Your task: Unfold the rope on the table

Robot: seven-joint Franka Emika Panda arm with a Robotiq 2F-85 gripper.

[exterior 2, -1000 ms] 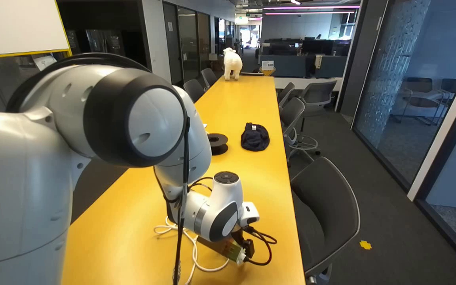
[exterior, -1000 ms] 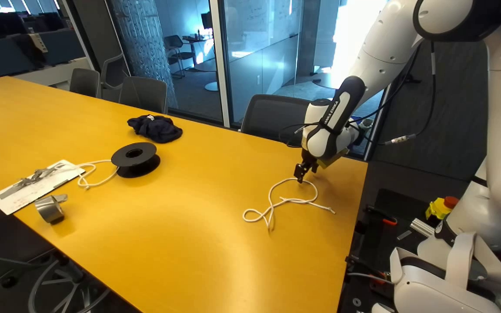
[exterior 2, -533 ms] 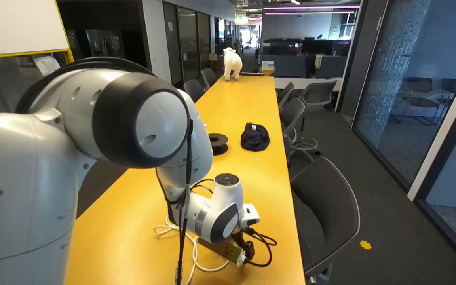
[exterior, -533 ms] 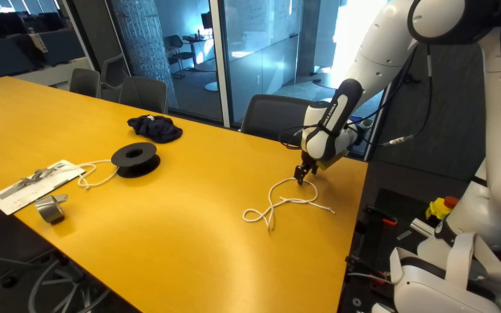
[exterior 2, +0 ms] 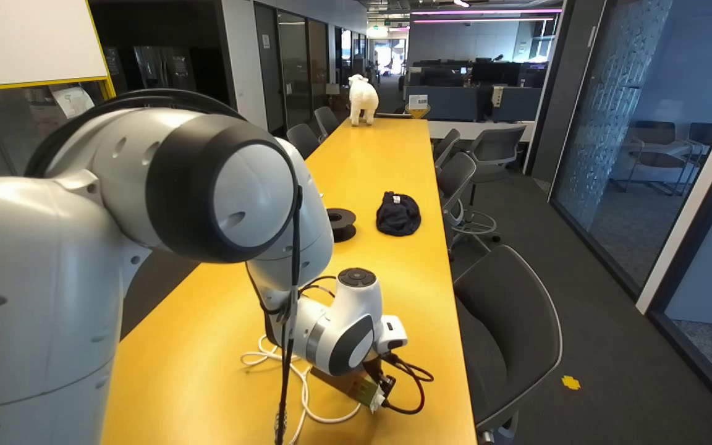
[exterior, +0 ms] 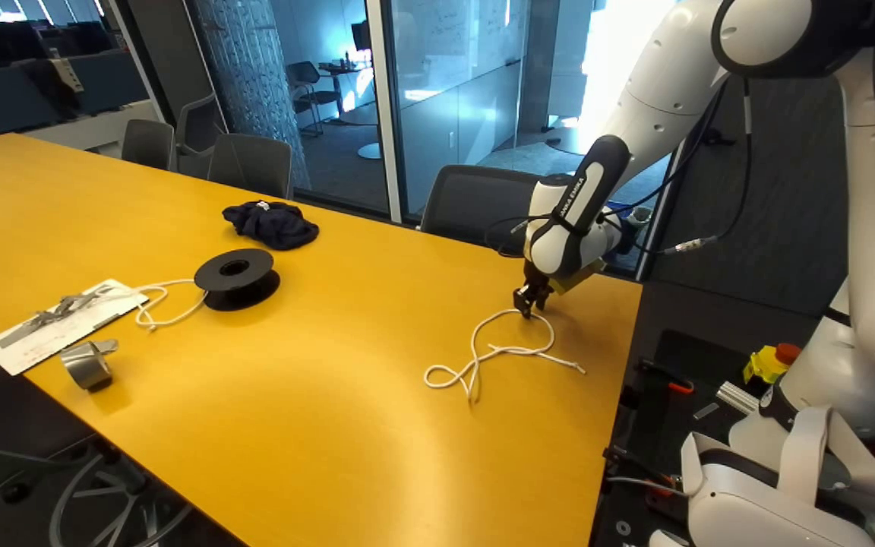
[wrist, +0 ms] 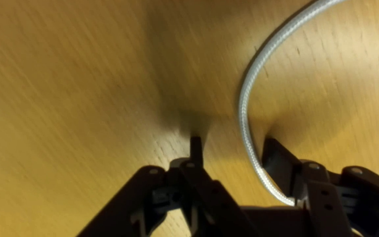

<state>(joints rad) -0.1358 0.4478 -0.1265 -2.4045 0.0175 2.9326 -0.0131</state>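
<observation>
The rope (exterior: 517,350) lies in a loose tangle on the yellow-orange table (exterior: 316,425), with a rounded loop on its far side and crossed strands nearer the camera. My gripper (exterior: 531,308) is low over that loop, pointing down. In the wrist view one strand of the rope (wrist: 244,108) curves between the two fingers of the gripper (wrist: 232,144), close against the right one. A wide gap separates it from the left finger, so the jaws are partly open and do not clamp it. In an exterior view the arm hides some of the rope (exterior 2: 331,421).
Farther along the table are a black spool (exterior: 236,266), a white cable (exterior: 178,282), a flat white piece (exterior: 35,338), a silver tape roll (exterior: 88,365) and dark cloth (exterior: 270,224). A chair (exterior 2: 510,334) stands by the table edge near the gripper.
The jaws have narrowed from wide open to partly open around the rope. The arm has shifted only slightly, and the loop near the fingers has moved very little.
</observation>
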